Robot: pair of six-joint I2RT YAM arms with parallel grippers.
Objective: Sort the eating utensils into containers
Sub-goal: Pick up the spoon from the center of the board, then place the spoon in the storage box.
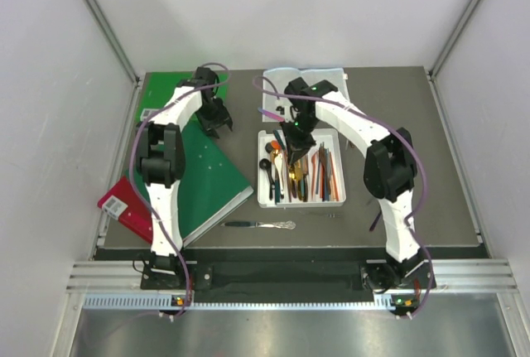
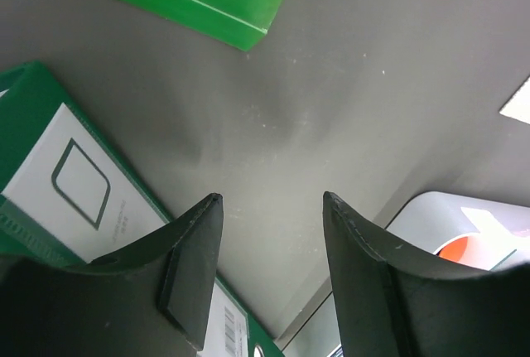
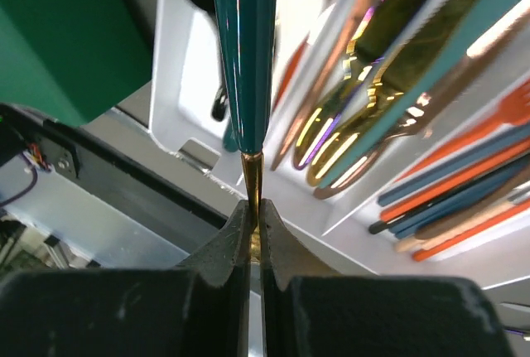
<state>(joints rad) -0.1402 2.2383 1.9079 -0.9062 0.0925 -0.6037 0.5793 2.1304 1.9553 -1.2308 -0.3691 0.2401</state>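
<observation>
Right tool [image 3: 255, 213] clamped on teal utensil [image 3: 244, 50] over tray [image 3: 170, 59] — left tool [image 2: 272, 200] open, empty. Book [image 2: 25, 117] label [image 2: 74, 200]: barcode [image 2: 229, 324], print too small to read.

A dark grey table [image 1: 414, 125] is carrying a white compartment tray [image 1: 301, 203], green books [image 1: 207, 175] overlapping a red book [image 1: 118, 204], an open white booklet [image 1: 331, 72], and a silver knife [image 1: 261, 224] lying near its front edge.

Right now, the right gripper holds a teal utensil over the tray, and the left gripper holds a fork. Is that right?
Not quite. The left gripper is open and holds nothing, as the left wrist view shows. The right gripper does hold the teal utensil over the tray.
</observation>
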